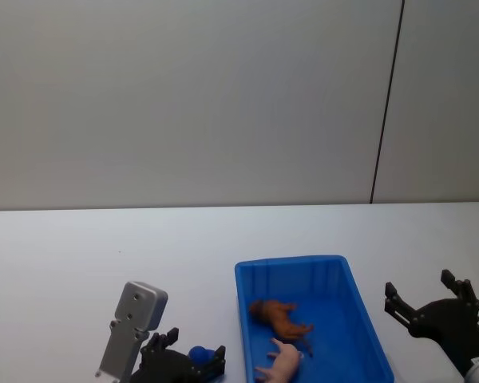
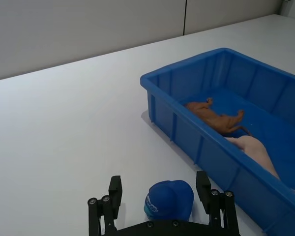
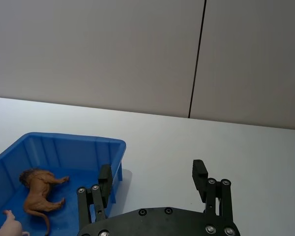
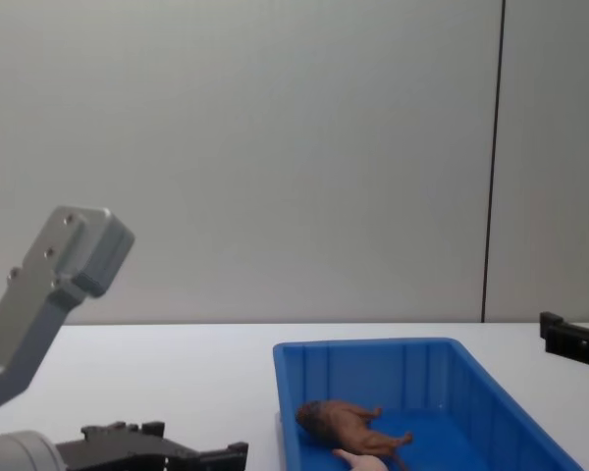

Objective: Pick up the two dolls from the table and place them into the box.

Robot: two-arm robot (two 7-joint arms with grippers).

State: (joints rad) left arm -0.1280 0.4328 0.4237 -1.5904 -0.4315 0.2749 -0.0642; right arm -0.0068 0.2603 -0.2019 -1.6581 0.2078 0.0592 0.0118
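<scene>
The blue box (image 1: 244, 299) stands on the white table (image 1: 104, 263), near its front edge. A brown four-legged doll (image 1: 281, 317) lies on its side inside the box (image 2: 167, 93), also visible in the left wrist view (image 2: 214, 117) and the right wrist view (image 3: 38, 192). The other doll, small with a rounded dark-blue top (image 2: 169, 199), sits on the table left of the box. My left gripper (image 2: 159, 183) is open, with a finger on either side of this doll (image 1: 198, 353). My right gripper (image 1: 419, 285) hovers open and holds nothing, to the right of the box.
A pale pink four-legged animal figure, like a pig, lies in the box's near end beside the brown doll. A grey wall with a dark vertical seam (image 1: 387, 104) stands behind the table.
</scene>
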